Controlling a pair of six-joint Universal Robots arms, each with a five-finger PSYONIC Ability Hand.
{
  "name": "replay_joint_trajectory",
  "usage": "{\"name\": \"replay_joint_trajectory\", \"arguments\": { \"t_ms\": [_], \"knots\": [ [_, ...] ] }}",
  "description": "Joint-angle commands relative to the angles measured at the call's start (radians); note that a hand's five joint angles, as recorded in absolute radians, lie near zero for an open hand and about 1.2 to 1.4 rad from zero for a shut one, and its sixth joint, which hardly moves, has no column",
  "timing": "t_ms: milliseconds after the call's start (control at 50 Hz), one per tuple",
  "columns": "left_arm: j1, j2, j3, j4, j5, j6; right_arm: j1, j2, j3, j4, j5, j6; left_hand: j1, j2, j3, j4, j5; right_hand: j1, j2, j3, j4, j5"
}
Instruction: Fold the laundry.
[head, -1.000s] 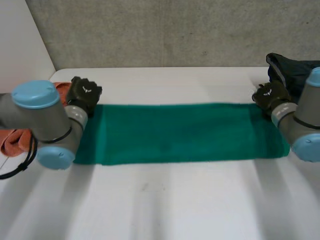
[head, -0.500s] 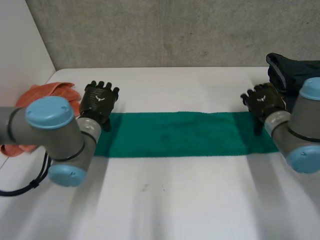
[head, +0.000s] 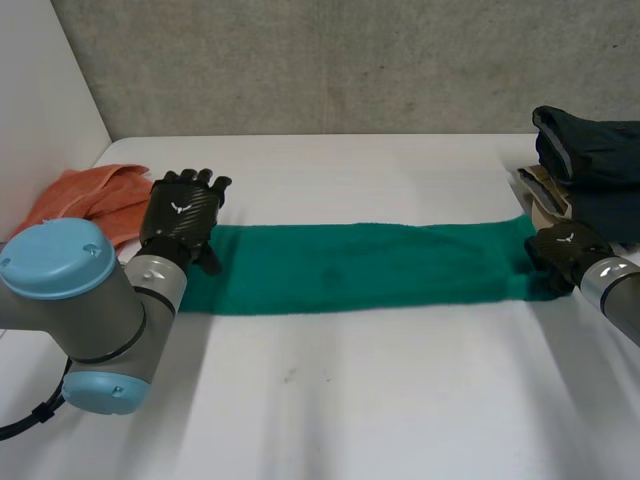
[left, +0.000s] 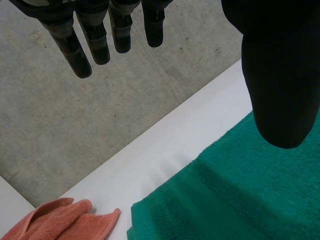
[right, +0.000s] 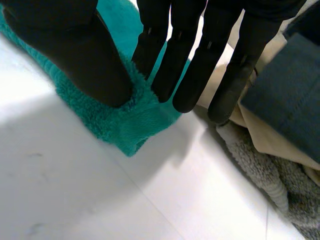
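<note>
Across the tabletop (head: 350, 400) the green towel (head: 360, 265) lies as a long folded strip, soft and limp, best taken by its end corners; the left hand (head: 180, 215) hovers released over its left end, the right hand (head: 562, 252) seems to pinch the right end

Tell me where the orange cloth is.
In the head view the orange cloth lies at the table's left edge, beside the left hand and the green towel's left end.

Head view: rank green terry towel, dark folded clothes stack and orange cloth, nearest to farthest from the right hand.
1. green terry towel, its end in the right hand.
2. dark folded clothes stack, just behind it.
3. orange cloth, at the far left.
</note>
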Motion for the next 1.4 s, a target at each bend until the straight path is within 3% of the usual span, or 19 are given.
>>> {"name": "replay_joint_trajectory", "arguments": {
  "t_ms": [20, 180, 320, 480, 620, 740, 840, 860, 880, 900, 920, 960, 1020, 1100, 1220, 1300, 1380, 1400],
  "knots": [
    [0.003, 0.008, -0.002, -0.001, -0.002, -0.001, -0.068, -0.001, -0.001, 0.008, 0.000, -0.003, -0.011, -0.031, -0.038, -0.026, -0.045, 0.265, 0.216, 0.216, 0.213, 0.241],
    [0.006, 0.042, -0.002, -0.003, -0.005, -0.004, -0.259, -0.124, 0.016, 0.013, 0.007, -0.136, -0.011, -0.031, -0.038, -0.026, -0.045, 0.265, 0.216, 0.216, 0.213, 0.241],
    [0.011, 0.073, -0.010, -0.003, -0.003, -0.007, -0.258, -0.162, 0.007, 0.021, 0.010, -0.248, -0.011, -0.031, -0.038, -0.026, -0.045, 0.265, 0.216, 0.216, 0.213, 0.241],
    [0.015, 0.122, -0.012, -0.003, -0.008, -0.009, 0.076, -0.224, -0.027, -0.047, -0.017, -0.101, -0.011, -0.031, -0.038, -0.026, -0.045, 0.265, 0.216, 0.216, 0.213, 0.241],
    [0.024, 0.159, -0.019, -0.003, -0.013, -0.010, 0.478, -0.207, -0.058, -0.179, -0.059, -0.052, -0.011, -0.031, -0.038, -0.026, -0.045, 0.265, 0.216, 0.216, 0.213, 0.241],
    [0.024, 0.160, -0.036, -0.003, -0.008, -0.019, 0.726, -0.023, -0.108, -0.277, -0.080, -0.064, -0.011, -0.031, -0.038, -0.026, -0.045, 0.265, 0.216, 0.216, 0.213, 0.241],
    [0.018, 0.154, -0.038, -0.003, -0.008, -0.019, 0.808, 0.095, -0.145, -0.277, -0.051, -0.060, -0.011, -0.031, -0.038, -0.026, -0.045, 0.265, 0.216, 0.216, 0.213, 0.241],
    [0.018, 0.153, -0.038, -0.003, -0.008, -0.018, 0.810, 0.101, -0.145, -0.277, -0.045, -0.058, -0.011, -0.031, -0.038, -0.026, -0.045, 0.185, 0.135, 0.136, 0.132, 0.161],
    [0.017, 0.151, -0.038, -0.003, -0.007, -0.018, 0.808, 0.108, -0.139, -0.277, -0.016, -0.060, -0.011, -0.031, -0.038, -0.026, -0.045, -0.383, -0.432, -0.432, -0.435, -0.407],
    [0.017, 0.149, -0.039, -0.003, -0.007, -0.018, 0.807, 0.103, -0.133, -0.277, 0.006, -0.057, -0.011, -0.031, -0.038, -0.026, -0.045, -0.621, -0.670, -0.670, -0.674, -0.645],
    [0.017, 0.148, -0.039, -0.003, -0.005, -0.018, 0.807, 0.094, -0.127, -0.274, 0.033, -0.050, -0.011, -0.031, -0.038, -0.026, -0.045, -0.824, -0.873, -0.873, -0.877, -0.848],
    [0.015, 0.148, -0.039, -0.003, -0.005, -0.018, 0.806, 0.050, -0.096, -0.259, 0.108, -0.031, -0.011, -0.031, -0.038, -0.026, -0.045, -0.957, -1.006, -1.006, -1.009, -0.981],
    [0.015, 0.148, -0.039, -0.003, -0.003, -0.019, 0.781, -0.042, -0.032, -0.214, 0.145, 0.018, -0.011, -0.031, -0.038, -0.026, -0.045, -0.957, -1.006, -1.006, -1.009, -0.981],
    [0.011, 0.148, -0.041, -0.003, -0.002, -0.019, 0.658, -0.151, 0.057, -0.144, 0.126, 0.098, -0.011, -0.031, -0.038, -0.026, -0.045, -0.957, -1.006, -1.006, -1.009, -0.981],
    [-0.011, 0.148, -0.044, -0.003, -0.002, -0.018, 0.537, -0.181, 0.166, -0.091, 0.095, 0.138, -0.014, -0.034, -0.040, -0.029, -0.048, -0.957, -1.006, -1.006, -1.009, -0.981],
    [-0.014, 0.146, -0.045, -0.003, -0.002, -0.018, 0.440, -0.165, 0.203, -0.085, 0.083, 0.115, -0.014, -0.034, -0.040, -0.029, -0.048, -0.557, -0.606, -0.606, -0.610, -0.581],
    [-0.014, 0.146, -0.045, -0.003, -0.002, -0.019, 0.362, -0.123, 0.201, -0.076, 0.072, 0.046, -0.014, -0.034, -0.040, -0.029, -0.048, 0.263, 0.213, 0.214, 0.210, 0.239],
    [-0.016, 0.148, -0.045, -0.003, -0.002, -0.019, 0.345, -0.113, 0.197, -0.076, 0.075, 0.008, -0.014, -0.034, -0.040, -0.029, -0.048, 0.265, 0.216, 0.216, 0.212, 0.241]
  ]
}}
